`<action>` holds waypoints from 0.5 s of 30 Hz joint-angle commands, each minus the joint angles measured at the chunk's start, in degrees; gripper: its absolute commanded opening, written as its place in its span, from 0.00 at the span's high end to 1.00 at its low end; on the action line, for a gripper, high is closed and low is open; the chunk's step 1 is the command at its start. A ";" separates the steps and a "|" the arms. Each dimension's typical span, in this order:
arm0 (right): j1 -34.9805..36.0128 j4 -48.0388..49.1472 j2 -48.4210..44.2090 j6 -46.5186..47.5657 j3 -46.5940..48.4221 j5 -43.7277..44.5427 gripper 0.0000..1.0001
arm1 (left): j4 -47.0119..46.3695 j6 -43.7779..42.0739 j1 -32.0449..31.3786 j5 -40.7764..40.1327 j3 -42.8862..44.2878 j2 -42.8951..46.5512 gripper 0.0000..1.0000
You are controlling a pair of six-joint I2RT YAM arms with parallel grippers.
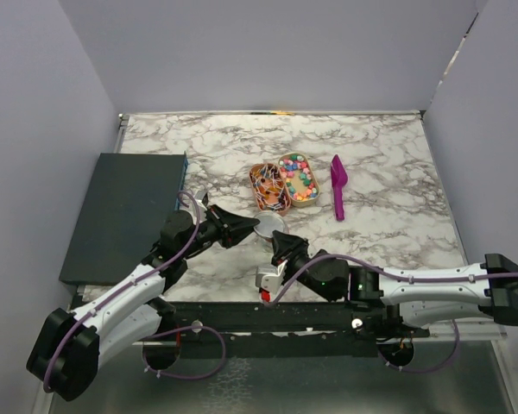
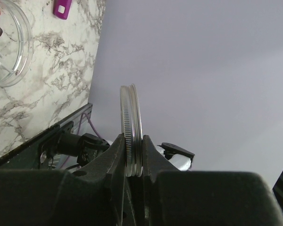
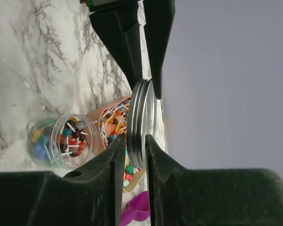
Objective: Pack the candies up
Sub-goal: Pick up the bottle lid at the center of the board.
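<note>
Top external view: your left end effector (image 2: 134,145) and right end effector (image 3: 134,141) meet over the marbled counter (image 1: 388,172), the left clenched on one round metal lid (image 1: 268,226), the right still closing on it.
The left pinches the lid's rim, holding it level. Candies (image 1: 298,178) fill the right compartment of a wooden tray (image 1: 305,204) just beyond; more show in a clear jar (image 3: 61,141) beside that tray. A purple scoop (image 1: 338,185) lies right of it.

White arm segments (image 1: 432,291), black joints (image 1: 509,289), purple cables (image 1: 380,272)
</note>
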State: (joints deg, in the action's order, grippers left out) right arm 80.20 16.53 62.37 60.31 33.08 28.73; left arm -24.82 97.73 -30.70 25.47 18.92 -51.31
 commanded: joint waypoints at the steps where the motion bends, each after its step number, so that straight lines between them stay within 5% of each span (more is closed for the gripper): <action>1: 0.56 6.28 -0.11 2.78 -1.36 3.95 0.76 | -1.58 0.79 0.38 1.09 -0.64 0.86 1.00; 12: 1.62 12.45 0.41 3.34 -2.98 6.69 0.99 | -1.55 0.88 0.36 1.18 -1.05 1.09 1.00; 15: 1.71 13.86 0.24 2.65 -3.53 7.31 0.99 | -1.55 0.96 0.38 1.13 -1.63 1.41 0.82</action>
State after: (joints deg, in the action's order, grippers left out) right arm 81.43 24.25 62.70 63.20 30.41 32.53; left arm -26.02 98.26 -30.70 25.54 18.87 -50.98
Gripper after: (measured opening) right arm 0.068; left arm 0.169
